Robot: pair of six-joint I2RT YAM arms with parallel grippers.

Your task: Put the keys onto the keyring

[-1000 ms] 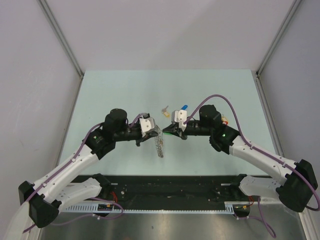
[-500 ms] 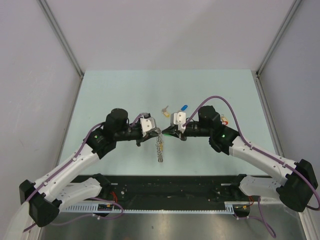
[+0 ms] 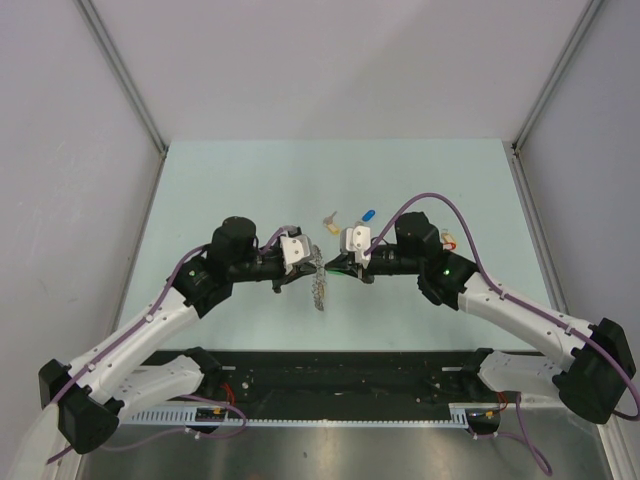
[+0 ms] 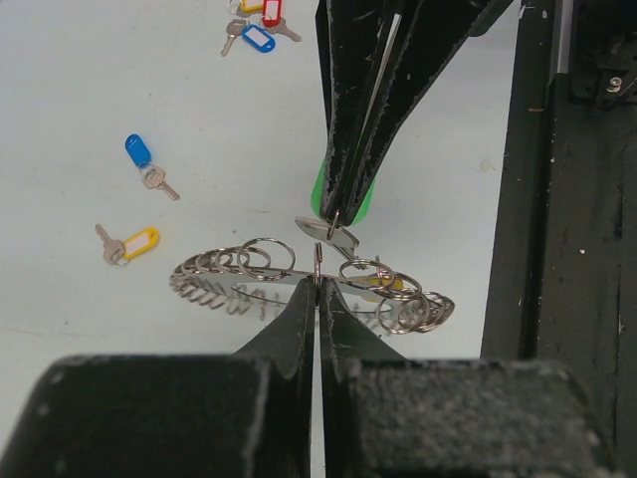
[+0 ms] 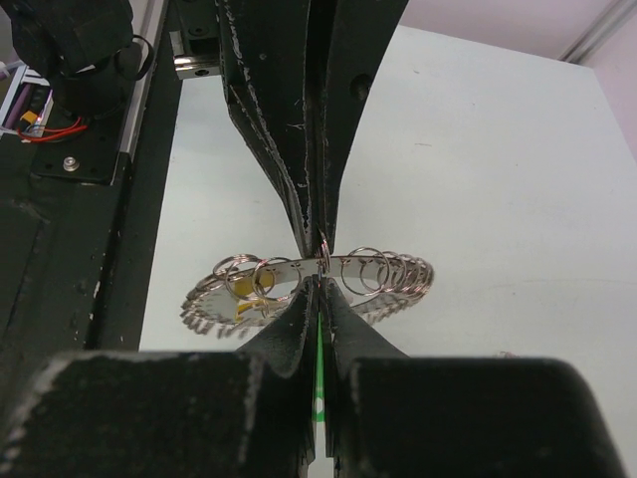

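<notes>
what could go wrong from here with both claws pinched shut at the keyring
1. The left claw grips the keyring at one thin spot, with the rest hanging free. It could swing, twist or slip out.
2. The right claw holds the green-tagged key by a narrow pinch right at the ring. A small misalignment could make it miss or drop.

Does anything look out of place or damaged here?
Nothing looks damaged or spilled. The grey wire keyring fringed with small rings hangs in the air, pinched by the left gripper, while the right gripper holds a green-tagged silver key up to it.
</notes>
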